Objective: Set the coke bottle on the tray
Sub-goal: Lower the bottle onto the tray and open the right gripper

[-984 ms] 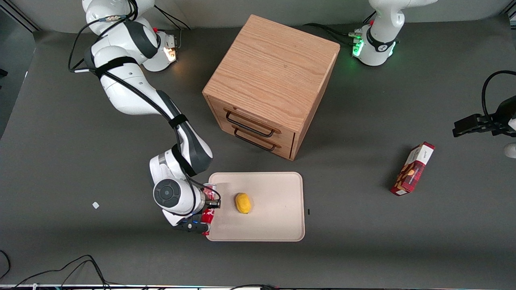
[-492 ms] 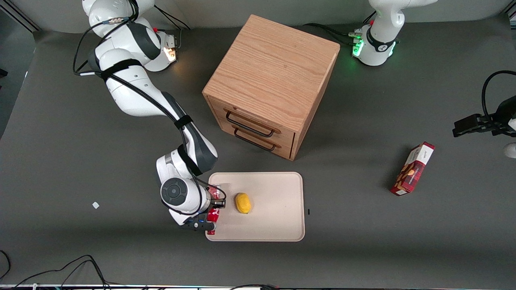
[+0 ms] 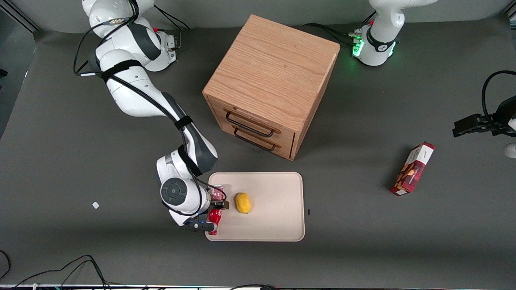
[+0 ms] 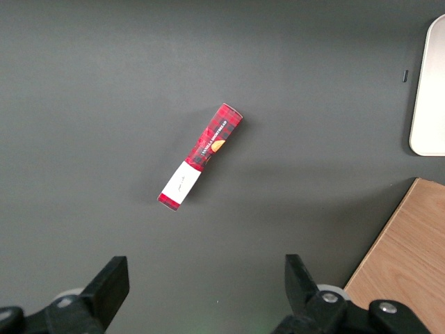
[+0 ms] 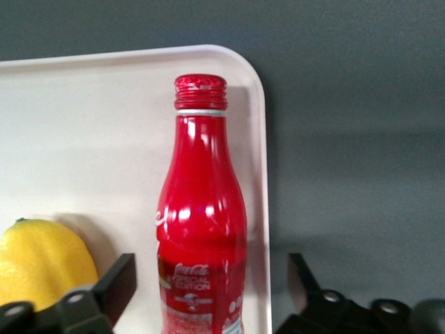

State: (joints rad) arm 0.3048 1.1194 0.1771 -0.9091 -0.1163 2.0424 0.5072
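The red coke bottle (image 5: pixel 201 209) lies on the cream tray (image 5: pixel 83 125), along the tray's edge at the working arm's end, with its cap close to a rounded corner. My right gripper (image 5: pixel 208 285) straddles the bottle's lower body and is open, a gap showing between each black finger (image 5: pixel 115 285) and the bottle. In the front view the gripper (image 3: pixel 215 205) hangs over that edge of the tray (image 3: pixel 274 225) and hides the middle of the bottle (image 3: pixel 214 218).
A yellow lemon (image 3: pixel 243 202) lies on the tray beside the bottle. The wooden drawer cabinet (image 3: pixel 274 76) stands farther from the front camera than the tray. A red snack box (image 3: pixel 413 168) lies toward the parked arm's end of the table.
My gripper carried the bottle a little sideways onto the tray's edge over the first half second. It has hardly moved since.
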